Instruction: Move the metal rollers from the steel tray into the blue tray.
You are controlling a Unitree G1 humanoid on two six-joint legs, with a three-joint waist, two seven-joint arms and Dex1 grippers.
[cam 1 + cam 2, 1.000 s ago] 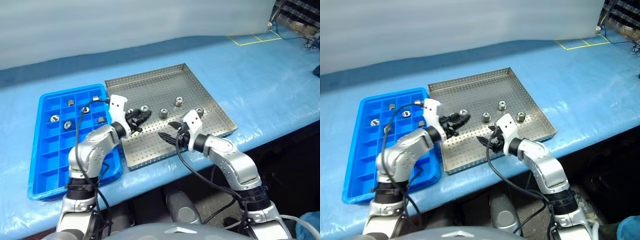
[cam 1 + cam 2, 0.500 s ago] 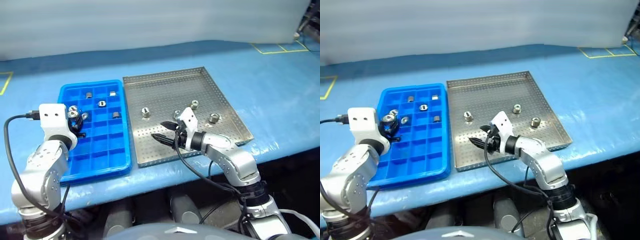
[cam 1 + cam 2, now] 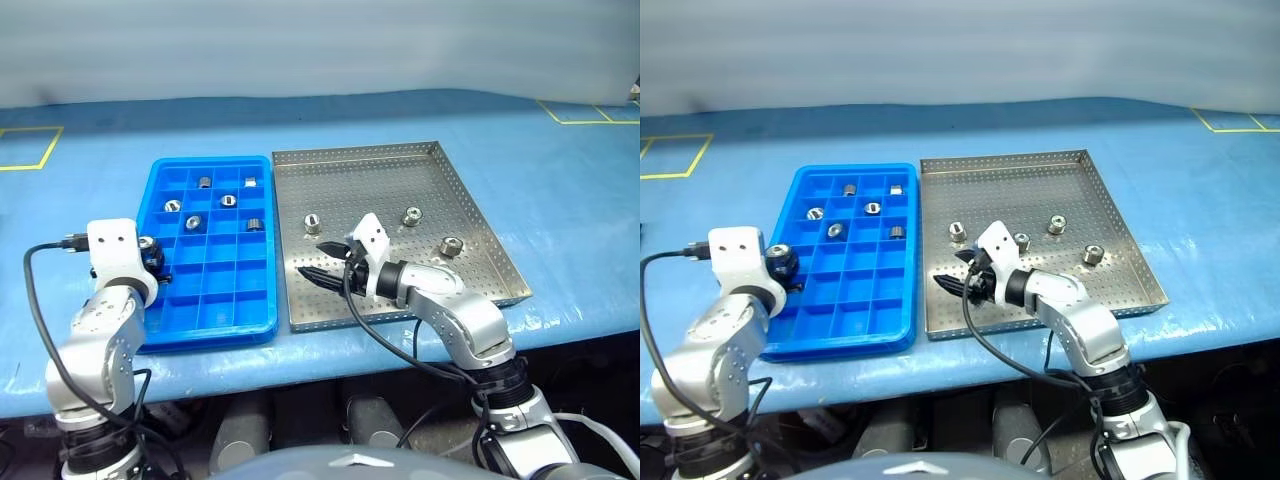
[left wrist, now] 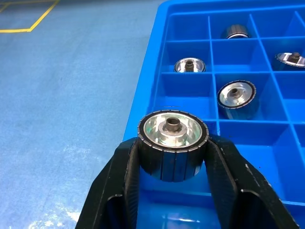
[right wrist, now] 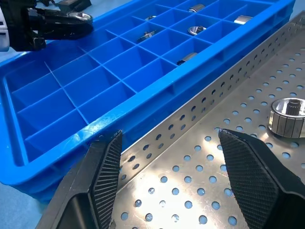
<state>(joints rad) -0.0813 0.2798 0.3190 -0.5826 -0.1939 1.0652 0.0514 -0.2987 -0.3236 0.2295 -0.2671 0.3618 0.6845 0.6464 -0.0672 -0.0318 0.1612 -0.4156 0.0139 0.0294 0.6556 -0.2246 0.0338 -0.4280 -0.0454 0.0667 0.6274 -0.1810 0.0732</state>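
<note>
Swinging left since 1 second ago, the left gripper (image 4: 172,167) clamps a roller (image 4: 172,143) over the blue tray (image 3: 262,322)'s edge; 6 rollers inside. Right gripper (image 5: 171,181) gapes empty over the steel tray (image 3: 480,210).

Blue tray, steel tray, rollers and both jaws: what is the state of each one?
Blue tray: six rollers in its cells.
Steel tray: four rollers on its floor.
Left gripper: jaws around one roller at the blue tray's edge.
Right gripper: jaws open, empty, over the steel tray.
</note>
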